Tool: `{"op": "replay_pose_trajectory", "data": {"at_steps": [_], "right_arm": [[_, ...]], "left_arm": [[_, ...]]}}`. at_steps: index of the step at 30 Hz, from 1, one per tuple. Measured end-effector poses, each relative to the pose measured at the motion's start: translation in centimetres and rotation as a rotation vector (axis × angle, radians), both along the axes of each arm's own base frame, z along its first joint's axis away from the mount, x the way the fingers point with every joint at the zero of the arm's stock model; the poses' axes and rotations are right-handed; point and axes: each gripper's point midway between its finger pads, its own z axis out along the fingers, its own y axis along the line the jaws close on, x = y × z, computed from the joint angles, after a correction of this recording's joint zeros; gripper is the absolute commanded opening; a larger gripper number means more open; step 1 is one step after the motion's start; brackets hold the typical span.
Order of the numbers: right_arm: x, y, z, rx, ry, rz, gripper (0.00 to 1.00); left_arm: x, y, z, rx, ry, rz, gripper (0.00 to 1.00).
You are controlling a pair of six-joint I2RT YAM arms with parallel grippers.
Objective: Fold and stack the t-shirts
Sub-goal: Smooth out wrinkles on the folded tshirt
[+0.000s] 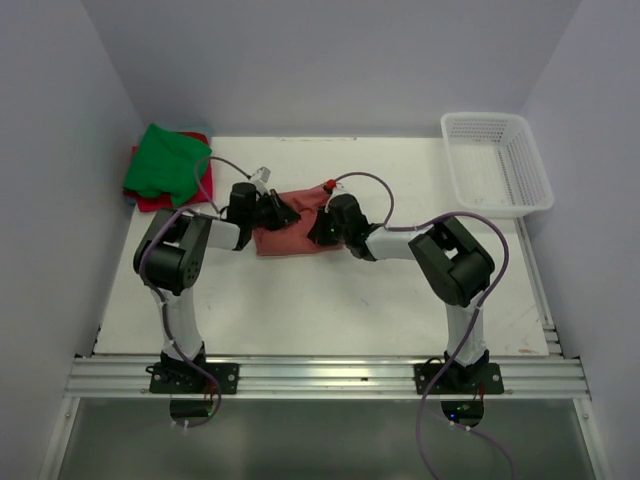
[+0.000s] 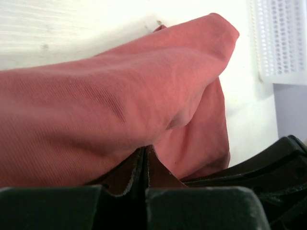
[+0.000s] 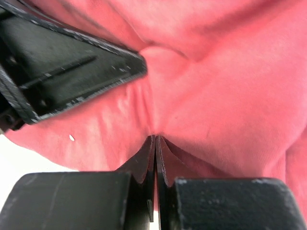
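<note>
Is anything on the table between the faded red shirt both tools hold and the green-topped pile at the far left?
Nothing loose lies between the shirt and the pile. Only the left arm and its cable cross that stretch; the basket is far right.

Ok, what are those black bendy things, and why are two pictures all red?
They are two robot arms on a white table. One picture looks down from above; the other two come from cameras on the wrists, so close that cloth fills them. Each arm ends in a pincher, an end effector. The left end effector and right end effector both pinch the faded red t-shirt in the middle. A green t-shirt lies on a pinker t-shirt far left; a white basket sits far right.
</note>
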Motion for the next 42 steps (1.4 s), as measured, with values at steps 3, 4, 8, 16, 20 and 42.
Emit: {"op": "replay_pose_trajectory", "data": {"at_steps": [3, 4, 8, 16, 20, 42], "right_arm": [[0.0, 0.2, 0.1, 0.006, -0.006, 0.004, 0.00], [-0.1, 0.3, 0.1, 0.007, -0.007, 0.006, 0.00], [-0.3, 0.4, 0.0, 0.006, -0.006, 0.010, 0.00], [-0.5, 0.1, -0.4, 0.000, -0.003, 0.011, 0.00], [-1.0, -0.2, -1.0, -0.015, 0.011, 0.014, 0.00], [0.0, 2.3, 11.3, 0.031, -0.209, 0.111, 0.00]], "left_arm": [[0.3, 1.4, 0.3, 0.069, 0.007, 0.070, 0.00], [0.4, 1.9, 0.3, 0.090, 0.008, 0.091, 0.00], [0.7, 3.1, -0.1, 0.139, 0.005, 0.116, 0.00], [2.4, 5.6, 0.1, 0.133, -0.004, 0.147, 0.00], [2.2, 6.7, 1.5, 0.117, -0.035, 0.168, 0.00], [-0.8, 5.1, 0.6, 0.042, -0.047, 0.082, 0.93]]}}
